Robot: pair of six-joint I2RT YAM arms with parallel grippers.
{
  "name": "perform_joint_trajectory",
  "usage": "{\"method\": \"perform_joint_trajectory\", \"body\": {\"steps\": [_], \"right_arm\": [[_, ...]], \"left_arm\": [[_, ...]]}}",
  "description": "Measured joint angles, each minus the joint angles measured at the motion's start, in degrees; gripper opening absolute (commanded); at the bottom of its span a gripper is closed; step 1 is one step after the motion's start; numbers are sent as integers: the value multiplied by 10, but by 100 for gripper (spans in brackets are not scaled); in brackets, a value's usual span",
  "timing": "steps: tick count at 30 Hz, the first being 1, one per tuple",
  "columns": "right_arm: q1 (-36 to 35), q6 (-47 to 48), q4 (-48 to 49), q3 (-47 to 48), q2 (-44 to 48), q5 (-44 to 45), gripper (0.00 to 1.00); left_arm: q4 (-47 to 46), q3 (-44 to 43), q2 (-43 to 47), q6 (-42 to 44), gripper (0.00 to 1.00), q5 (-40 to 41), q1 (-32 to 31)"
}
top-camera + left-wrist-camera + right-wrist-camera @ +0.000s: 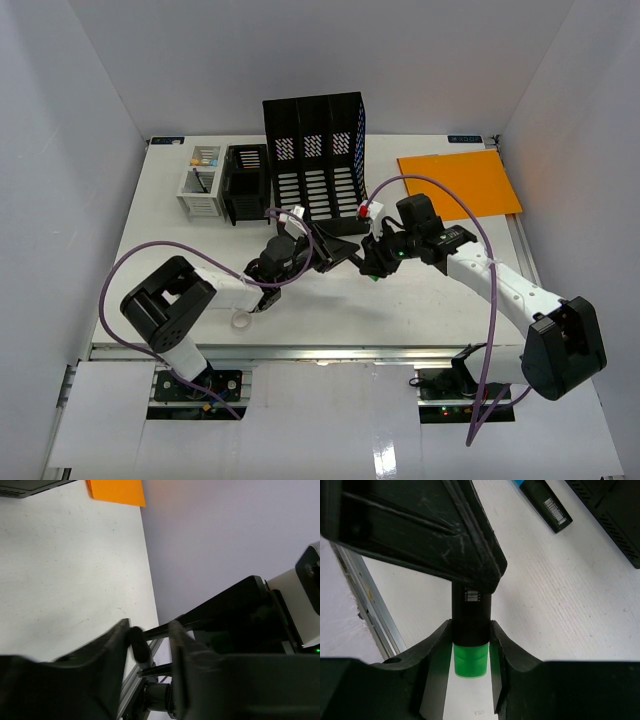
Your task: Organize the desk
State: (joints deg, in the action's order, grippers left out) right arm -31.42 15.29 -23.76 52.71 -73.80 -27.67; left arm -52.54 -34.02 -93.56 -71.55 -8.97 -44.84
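On the white desk (160, 250), my right gripper (381, 256) (470, 630) is shut on a black marker (470, 611) with a green cap (470, 660), held a little above the surface. My left gripper (346, 258) (148, 625) reaches in from the left, its jaws narrow around the marker's black end (139, 644). One left finger touches that end; a gap shows beside the other finger. In the right wrist view a left finger (420, 520) covers the marker's far end.
A black three-slot file holder (315, 165) stands at the back centre, with a black pen box (246, 183) and a white organiser (203, 182) to its left. An orange folder (460, 183) lies back right. A blue-capped marker (542, 500) and a tape ring (240, 321) lie nearby.
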Motion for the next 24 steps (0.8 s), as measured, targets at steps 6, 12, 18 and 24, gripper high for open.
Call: {"method": "perform_joint_trajectory", "body": {"steps": [6,12,18,24], "right_arm": [[-2,4,3,0,3,13,28],[-2,7,7,0,3,10,90],[6,61,-3,0,15,-30,90],[95,144,-6,-16,89,-121,90]], "left_arm": [[10,-5,-9,-3,3,4,0],[25,-8,-6,8,0,0,-1],[162,-50,52,92,0,20,1],[358,-124,178,232,0,54,79]]}}
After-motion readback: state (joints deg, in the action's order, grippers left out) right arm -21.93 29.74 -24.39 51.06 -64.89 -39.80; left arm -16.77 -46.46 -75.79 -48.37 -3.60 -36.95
